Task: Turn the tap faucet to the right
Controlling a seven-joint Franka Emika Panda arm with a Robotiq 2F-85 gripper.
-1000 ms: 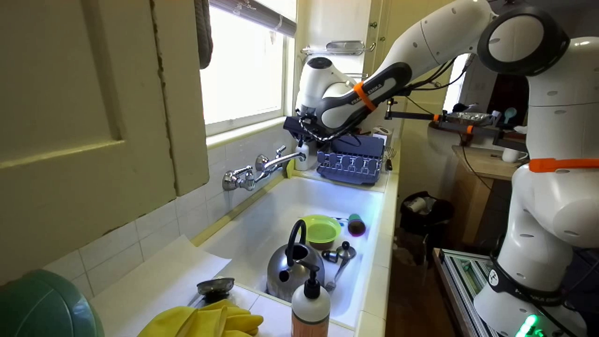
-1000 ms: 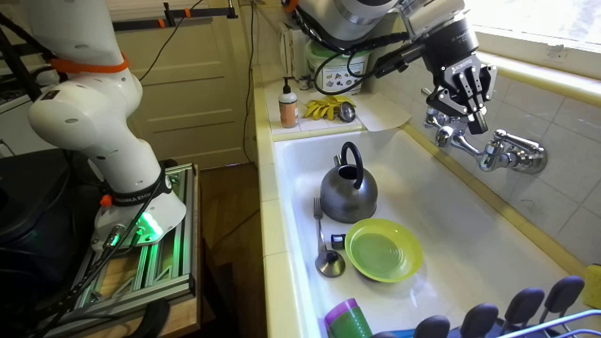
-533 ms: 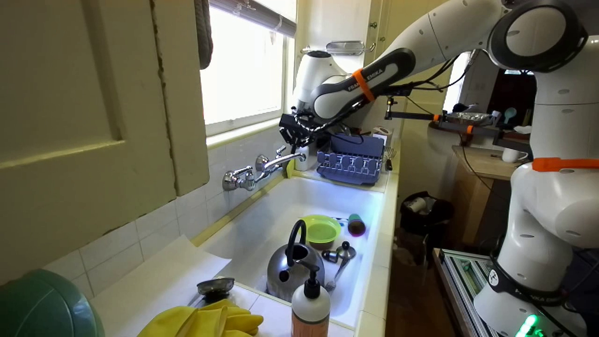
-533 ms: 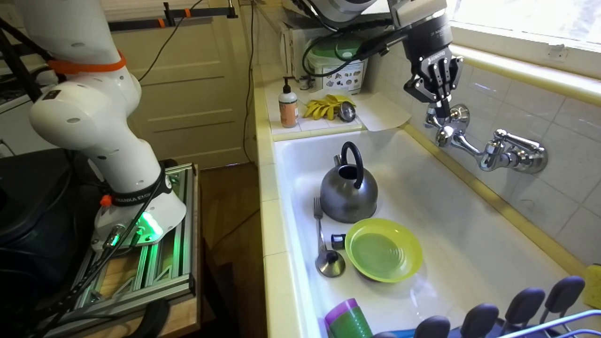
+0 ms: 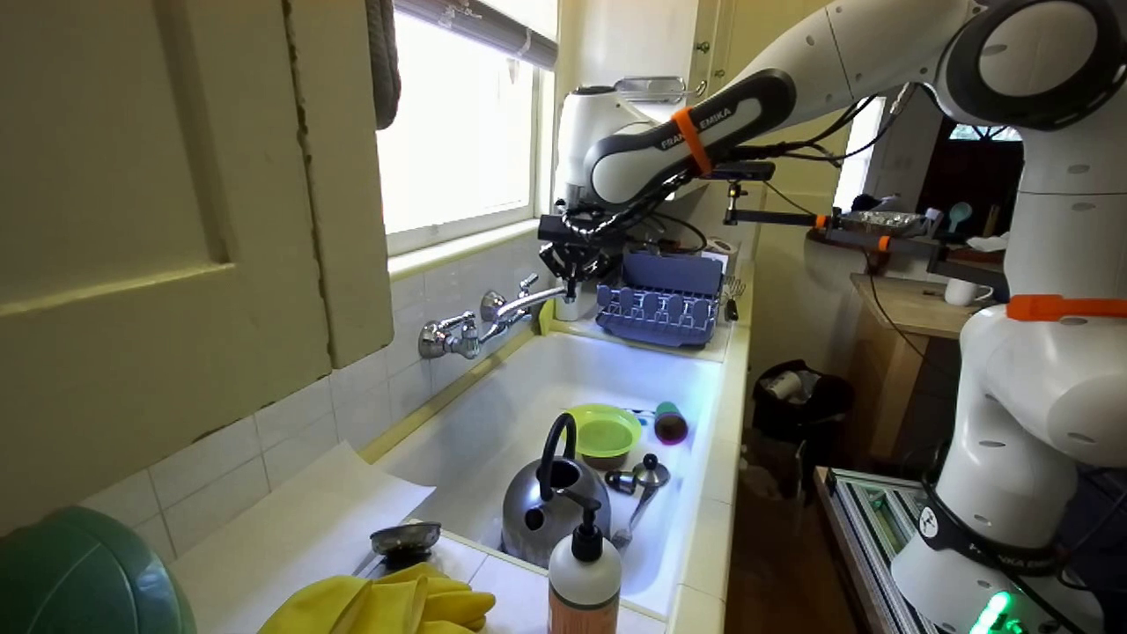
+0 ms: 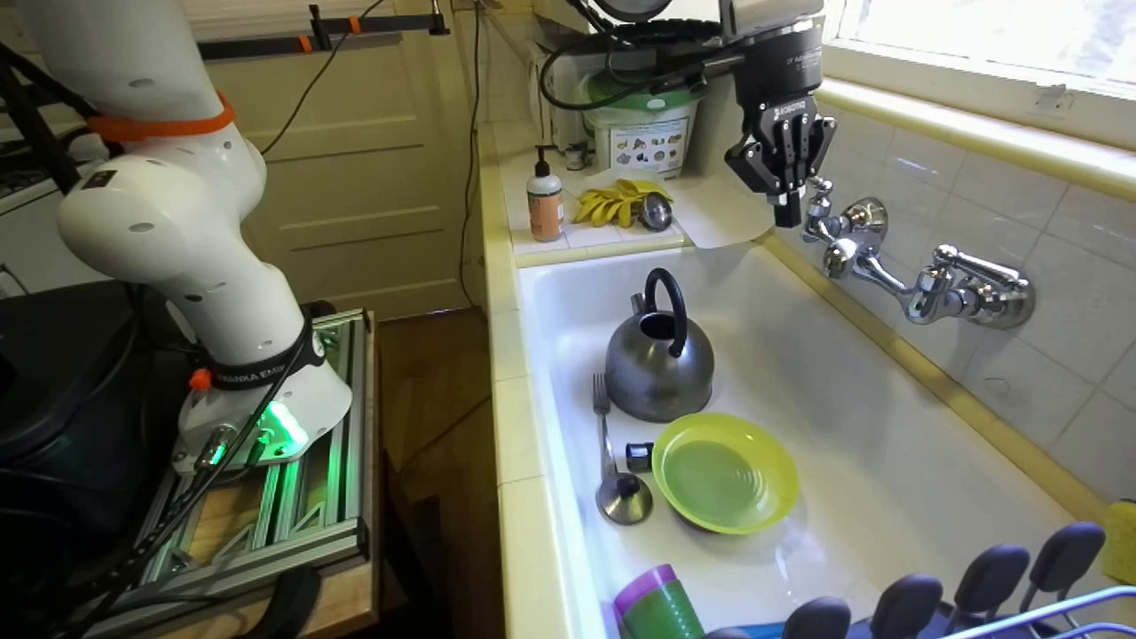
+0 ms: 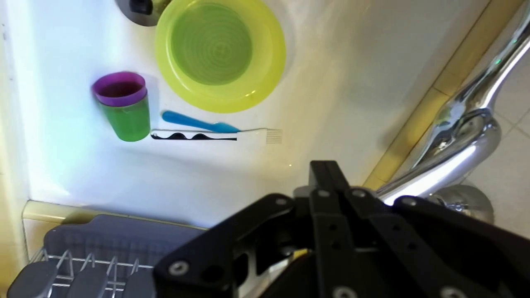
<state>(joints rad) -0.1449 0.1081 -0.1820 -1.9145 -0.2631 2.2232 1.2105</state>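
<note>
The chrome tap faucet sticks out of the tiled wall in both exterior views [image 5: 528,300] [image 6: 852,253]. In the wrist view its shiny tube [image 7: 439,169] runs down from the right side and passes behind my gripper. My gripper [image 6: 786,215] is shut and empty, pointing down, with its tips pressed together in the wrist view [image 7: 328,173]. In an exterior view the gripper [image 5: 570,286] overlaps the end of the spout and hides it. In an exterior view the tips stand just left of the faucet. I cannot tell whether they touch it.
The white sink [image 6: 887,426] below holds a steel kettle [image 6: 658,382], a yellow-green bowl [image 6: 725,475], stacked cups [image 6: 661,608] and cutlery. A dish rack [image 5: 660,304] stands at one end. The window sill [image 6: 958,133] and tiled wall are behind the faucet.
My gripper has swung away from the wall, from over the faucet to beside it. In an exterior view it came to overlap the spout's end. The faucet has not visibly moved.
</note>
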